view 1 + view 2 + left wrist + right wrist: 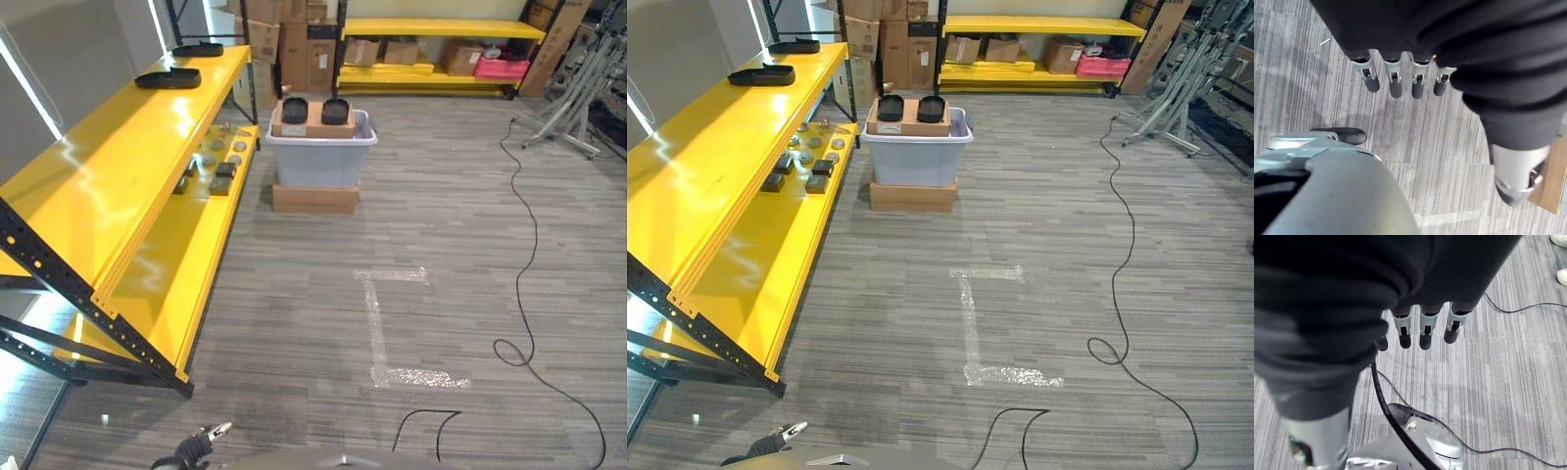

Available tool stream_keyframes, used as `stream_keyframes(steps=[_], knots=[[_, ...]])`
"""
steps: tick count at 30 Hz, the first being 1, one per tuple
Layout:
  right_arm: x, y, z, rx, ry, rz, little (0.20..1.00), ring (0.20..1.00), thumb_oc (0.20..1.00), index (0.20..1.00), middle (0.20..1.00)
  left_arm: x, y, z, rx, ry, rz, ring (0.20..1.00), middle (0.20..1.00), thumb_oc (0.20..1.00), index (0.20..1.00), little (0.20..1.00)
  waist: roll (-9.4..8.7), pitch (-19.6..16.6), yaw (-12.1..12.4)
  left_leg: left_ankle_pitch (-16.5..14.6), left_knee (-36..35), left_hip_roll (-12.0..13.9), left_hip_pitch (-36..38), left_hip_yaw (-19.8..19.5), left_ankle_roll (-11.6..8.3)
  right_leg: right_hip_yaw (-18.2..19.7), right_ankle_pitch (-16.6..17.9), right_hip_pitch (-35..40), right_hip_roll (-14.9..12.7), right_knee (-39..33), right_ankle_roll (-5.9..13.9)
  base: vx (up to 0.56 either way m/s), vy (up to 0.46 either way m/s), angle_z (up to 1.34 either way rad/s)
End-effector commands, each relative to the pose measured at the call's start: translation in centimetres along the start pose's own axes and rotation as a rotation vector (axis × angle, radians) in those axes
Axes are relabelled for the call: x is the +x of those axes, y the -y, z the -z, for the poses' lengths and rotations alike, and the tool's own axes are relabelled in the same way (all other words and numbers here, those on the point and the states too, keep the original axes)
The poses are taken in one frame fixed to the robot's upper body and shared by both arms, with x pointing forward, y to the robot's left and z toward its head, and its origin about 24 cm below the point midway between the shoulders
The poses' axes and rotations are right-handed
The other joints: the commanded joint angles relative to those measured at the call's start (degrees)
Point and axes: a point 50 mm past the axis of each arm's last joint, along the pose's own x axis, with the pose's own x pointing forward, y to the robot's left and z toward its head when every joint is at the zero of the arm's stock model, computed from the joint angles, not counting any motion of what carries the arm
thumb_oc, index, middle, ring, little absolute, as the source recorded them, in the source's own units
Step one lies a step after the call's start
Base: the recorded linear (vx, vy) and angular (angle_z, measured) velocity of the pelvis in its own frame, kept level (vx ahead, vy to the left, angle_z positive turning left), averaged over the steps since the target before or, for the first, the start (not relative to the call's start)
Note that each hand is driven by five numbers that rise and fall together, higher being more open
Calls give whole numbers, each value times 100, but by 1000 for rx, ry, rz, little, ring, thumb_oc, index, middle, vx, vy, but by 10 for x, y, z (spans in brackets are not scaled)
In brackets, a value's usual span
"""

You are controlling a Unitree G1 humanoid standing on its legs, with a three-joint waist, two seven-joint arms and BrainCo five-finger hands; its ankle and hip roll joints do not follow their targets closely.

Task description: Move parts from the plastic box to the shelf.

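I saw the grey plastic box [320, 157] on a cardboard base [314, 199] beside the yellow shelf [127, 166], two black parts [295, 110] on top. Left hand [1400, 81] and right hand [1422, 330] hung relaxed, fingers straight, holding nothing.

**Legible Markings: None**

No text, label, number or sign can be read in any view. The cardboard boxes [294, 39] stacked at the far wall carry faint printed patches, too small to make out. The cardboard box [909, 117] resting on the plastic box [915, 154] bears a pale label strip, also illegible.
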Motion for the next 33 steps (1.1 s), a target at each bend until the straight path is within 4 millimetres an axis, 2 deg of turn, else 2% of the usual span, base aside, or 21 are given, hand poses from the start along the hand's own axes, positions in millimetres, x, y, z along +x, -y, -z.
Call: stream_keyframes(steps=[1,8,13,15,16,17,18,19,20,21,22,24,25,26,28,30,33], knots=[[0,7,4,-23,-36,24,1000,1000,1000,1000,1000,2,-5,-5,5,-4,-20,1000,1000,1000,1000,1000,-133,-57,139,-499,123,-38,-166,55,-30,75,-149,-167,-408,98,576,20,36,-1],[0,7,6,29,-46,22,1000,1000,1000,1000,1000,2,-7,-2,12,-27,-57,1000,1000,1000,1000,1000,-135,-42,125,-552,216,-96,-205,-13,29,162,-201,-236,-440,239,574,22,48,-3],[0,9,2,101,-8,21,1000,1000,1000,1000,1000,2,-8,-2,53,-37,-59,1000,1000,1000,1000,1000,-75,35,79,-590,291,-158,-252,-120,167,238,-409,-445,-495,844,557,29,86,-5],[0,9,-3,130,16,21,1000,1000,1000,1000,1000,2,-9,-4,60,-35,-60,1000,1000,1000,1000,1000,-35,99,33,-595,302,-212,-274,-160,281,251,-408,-722,-542,1468,577,9,129,-4],[0,10,-9,177,42,15,1000,1000,1000,1000,1000,2,-11,-8,81,-28,-64,1000,1000,1000,1000,1000,11,214,-6,-613,364,-290,-321,-212,421,276,-250,-1243,-620,2391,664,-20,147,2],[-1,11,-13,208,61,13,1000,1000,1000,1000,1000,2,-11,-10,84,-20,-61,1000,1000,1000,1000,1000,39,306,-15,-641,430,-336,-349,-243,494,284,-66,-1561,-673,2891,716,-22,149,-11],[-1,12,-15,221,70,14,1000,1000,1000,1000,1000,2,-11,-11,84,-17,-61,1000,1000,1000,1000,1000,55,347,-16,-660,471,-353,-367,-247,524,282,9,-1697,-706,3120,718,26,135,-12],[-1,14,-19,246,95,13,1000,1000,1000,1000,1000,2,-12,-12,81,-10,-67,1000,1000,1000,1000,1000,108,479,-18,-760,555,-402,-344,-268,593,286,129,-2029,-807,3771,769,44,113,-7],[-1,15,-21,251,105,13,1000,1000,1000,1000,1000,2,-13,-13,76,-6,-68,1000,1000,1000,1000,1000,116,537,-11,-781,594,-433,-352,-248,619,280,192,-2161,-857,3945,778,90,85,4],[-2,18,-24,248,122,13,1000,1000,1000,1000,1000,1,-15,-12,62,1,-70,1000,1000,1000,1000,1000,106,606,-4,-819,653,-476,-373,-225,628,211,311,-2298,-894,3835,804,168,-117,-11],[-3,20,-30,235,152,8,1000,1000,1000,1000,1000,0,-17,-13,52,11,-79,1000,1000,1000,1000,1000,-9,716,1,-930,858,-528,-435,-203,550,63,691,-2206,-893,2631,898,264,-215,-26],[-3,19,-30,240,158,-2,1000,1000,1000,1000,1000,0,-21,-14,52,12,-86,1000,1000,1000,1000,1000,-163,745,-7,-1093,954,-596,-383,-280,474,45,878,-2080,-926,1301,1012,423,-328,-24],[-2,16,-27,247,153,-21,1000,1000,1000,1000,1000,-2,-25,-14,60,10,-92,1000,1000,1000,1000,1000,-260,767,26,-1279,1073,-568,-260,-354,434,-43,1019,-1904,-1003,101,1055,670,-403,-5],[-2,13,-24,250,144,-31,1000,1000,1000,1000,1000,-3,-28,-12,64,5,-96,1000,1000,1000,1000,1000,-236,750,66,-1412,1083,-469,-125,-386,424,-51,1043,-1906,-1048,-6,1119,594,-359,11],[-2,11,-20,254,132,-37,1000,1000,1000,1000,1000,-4,-30,-10,68,2,-103,1000,1000,1000,1000,1000,-300,740,76,-1466,1134,-464,-60,-363,439,-78,1221,-1959,-1179,-6,1127,410,-217,9],[-1,9,-15,246,118,-41,1000,1000,1000,1000,1000,-5,-31,-7,64,3,-120,1000,1000,1000,1000,1000,-337,676,66,-1555,1287,-350,2,-385,405,-101,1048,-1810,-1204,-6,1098,531,-277,0],[-1,9,-11,225,93,-24,1000,1000,1000,1000,1000,-5,-32,-6,25,1,-151,1000,1000,1000,1000,1000,-389,502,6,-1732,1488,-73,134,-281,252,-103,620,-1634,-1116,322,1002,506,-247,11]])
